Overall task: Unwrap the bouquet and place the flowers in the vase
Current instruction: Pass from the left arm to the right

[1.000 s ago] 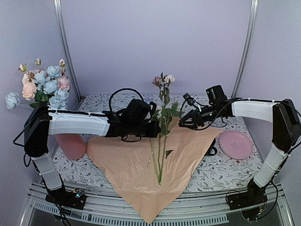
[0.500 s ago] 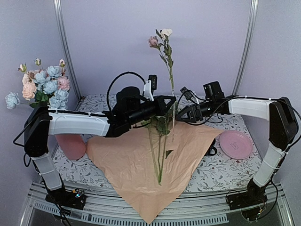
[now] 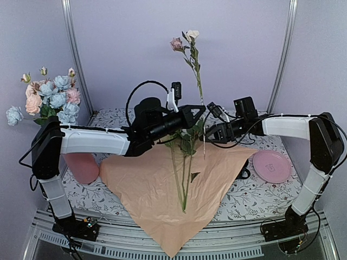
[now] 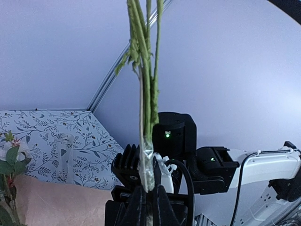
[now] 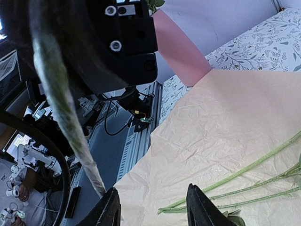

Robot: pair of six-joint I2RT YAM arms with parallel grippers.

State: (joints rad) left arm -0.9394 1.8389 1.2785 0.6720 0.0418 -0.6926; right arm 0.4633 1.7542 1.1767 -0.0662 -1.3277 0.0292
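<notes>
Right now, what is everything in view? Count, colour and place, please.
table: one, floral print, under everything
vase: one, pink, far left
bunch: one, blue, pink and cream, above the vase
paper: one sheet, peach, spread mid-table
stems: a few, green, lying on the paper
sprig: one, green with pink and cream blooms, held upright
plate: one, pink, right side
left tool: shut on the sprig
right tool: open, beside the sprig's lower end

No words, labels, brands or numbers can be read in any view; a faint mark on the pink plate is too small to make out.
</notes>
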